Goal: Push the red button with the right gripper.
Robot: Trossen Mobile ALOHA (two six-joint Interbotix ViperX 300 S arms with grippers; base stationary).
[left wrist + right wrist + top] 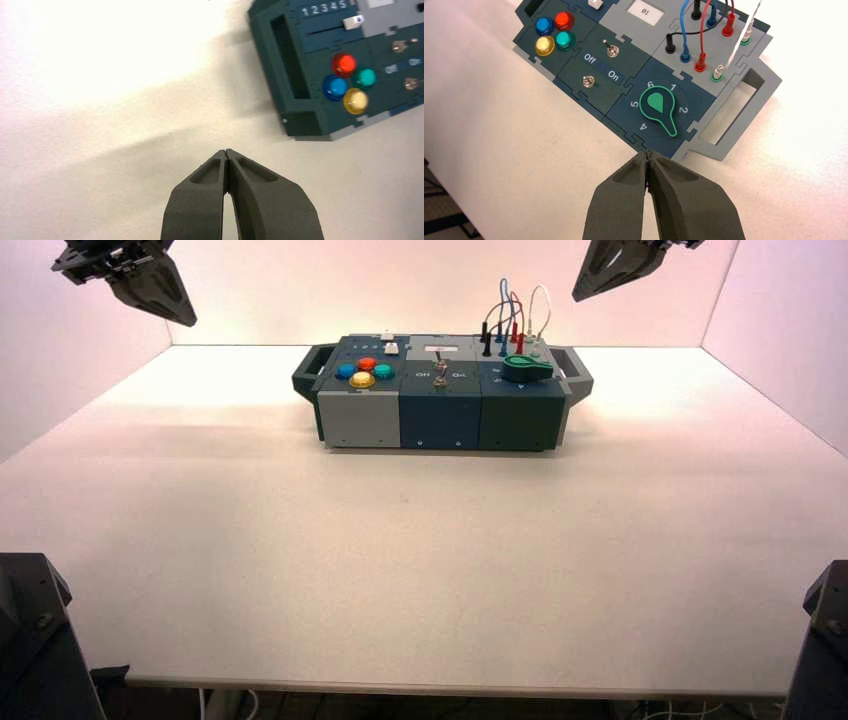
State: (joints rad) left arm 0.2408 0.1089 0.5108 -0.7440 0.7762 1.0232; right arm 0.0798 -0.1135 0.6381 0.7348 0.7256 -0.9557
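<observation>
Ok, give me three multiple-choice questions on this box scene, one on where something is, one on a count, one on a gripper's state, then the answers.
1. Where does the small round red domed push-button sit on the dark box?
A. At the box's left end, in the cluster of coloured buttons
B. At its right end, beside the wires
C. On the white table in front of the box

2. How many round coloured buttons are in that cluster?
A. Two
B. Four
C. Six

3. How are the fingers of the black angular right gripper?
A. Wide open
B. Shut on a cable plug
C. Shut, holding nothing

Answers: 1 A, the high view shows it at the left end. 2 B, red, blue, yellow and teal. 3 C, the right wrist view shows its tips meeting, short of the box.
</observation>
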